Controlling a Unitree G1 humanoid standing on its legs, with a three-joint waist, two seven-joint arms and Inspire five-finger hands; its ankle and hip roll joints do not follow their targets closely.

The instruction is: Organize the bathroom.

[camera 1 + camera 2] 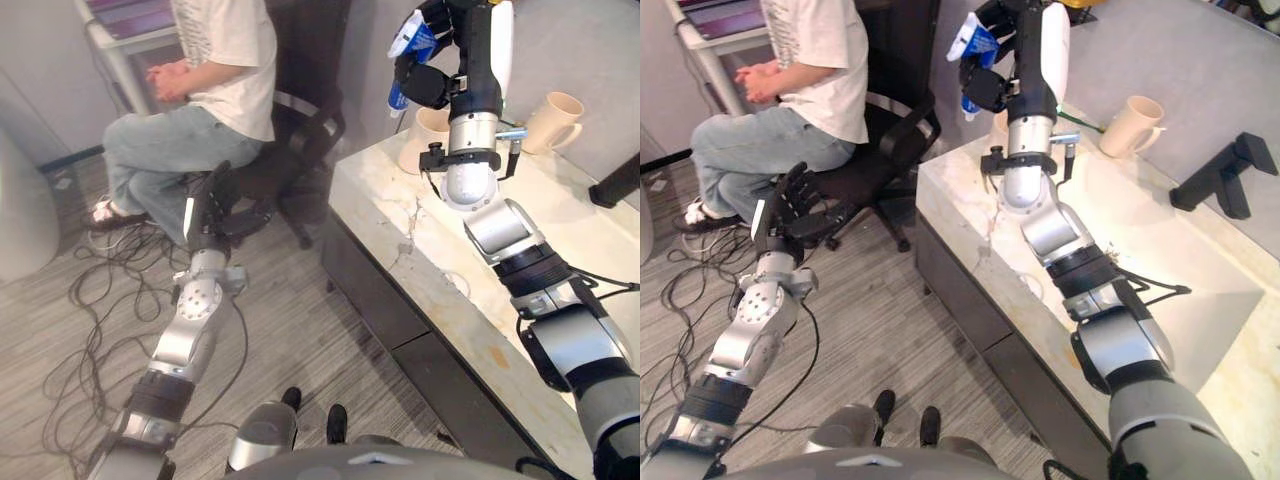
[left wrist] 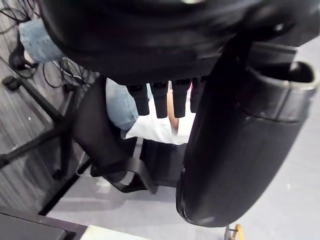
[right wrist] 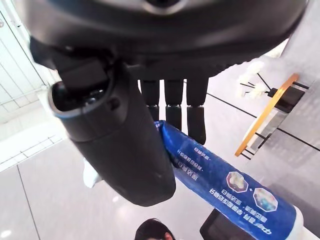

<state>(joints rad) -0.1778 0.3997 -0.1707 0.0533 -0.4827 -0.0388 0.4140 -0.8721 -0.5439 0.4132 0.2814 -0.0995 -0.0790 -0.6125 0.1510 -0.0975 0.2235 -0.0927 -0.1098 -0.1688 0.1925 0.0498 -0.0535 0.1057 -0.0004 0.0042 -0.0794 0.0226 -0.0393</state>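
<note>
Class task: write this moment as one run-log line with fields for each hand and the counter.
right hand: raised, holding blue tube | left hand: open, idle near chair | counter: two cups

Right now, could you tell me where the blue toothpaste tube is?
The toothpaste tube is held up in the right hand, raised above the far end of the counter, just over the nearer cup.

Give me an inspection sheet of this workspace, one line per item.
Surface: pale marble counter, stained and cracked.
Job's things: blue tube held up in the right hand; two beige mugs at the far counter edge.
Clutter: black faucet-like fixture.
Hands: right hand shut on the tube; left hand open, off the counter.
Cables: black cables looping on the floor.
Surroundings: seated person on an office chair.
</note>
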